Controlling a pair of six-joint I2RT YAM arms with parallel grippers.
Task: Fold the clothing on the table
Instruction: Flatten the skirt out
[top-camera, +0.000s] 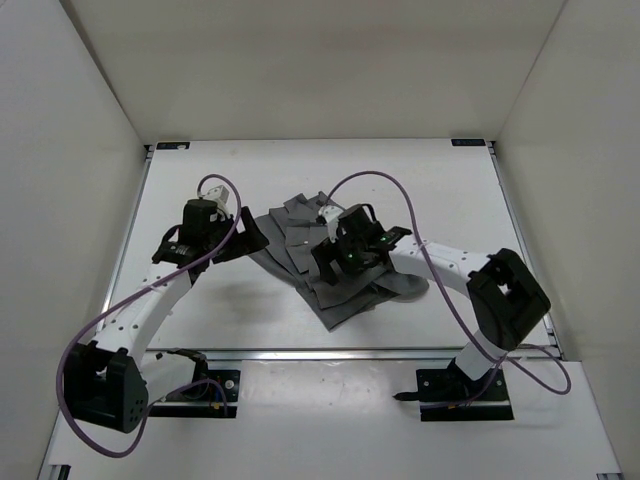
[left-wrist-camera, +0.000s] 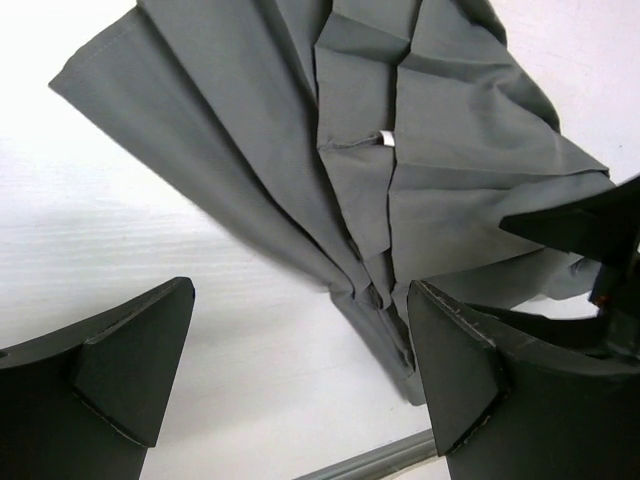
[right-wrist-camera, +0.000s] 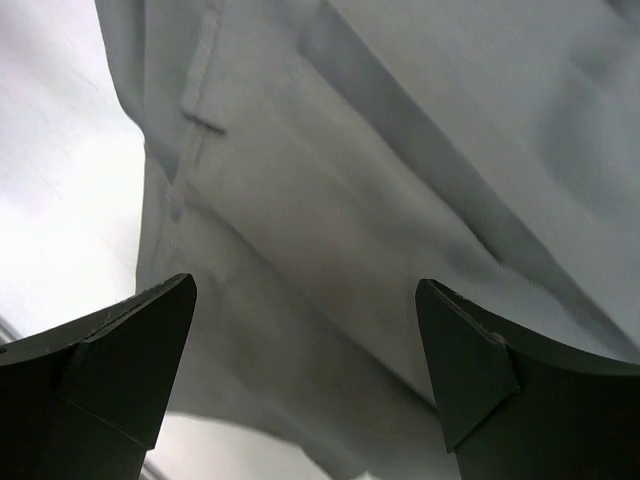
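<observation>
The clothing (top-camera: 345, 300) is a mid-grey pleated garment lying crumpled in the middle of the white table (top-camera: 200, 320). My left gripper (top-camera: 250, 240) stands open at the garment's left edge. In the left wrist view its jaws (left-wrist-camera: 300, 300) are wide apart over bare table, with the pleated clothing (left-wrist-camera: 450, 150) just ahead and beside the right finger. My right gripper (top-camera: 332, 263) hovers open directly over the garment's middle. In the right wrist view the clothing (right-wrist-camera: 350, 200) fills the picture below the spread gripper (right-wrist-camera: 305, 285), and nothing is held.
White walls (top-camera: 90, 150) close in the table on the left, right and back. An aluminium rail (top-camera: 350, 352) runs along the near edge. Purple cables (top-camera: 385, 180) loop above both arms. The tip of the right gripper (left-wrist-camera: 590, 225) shows at the right of the left wrist view.
</observation>
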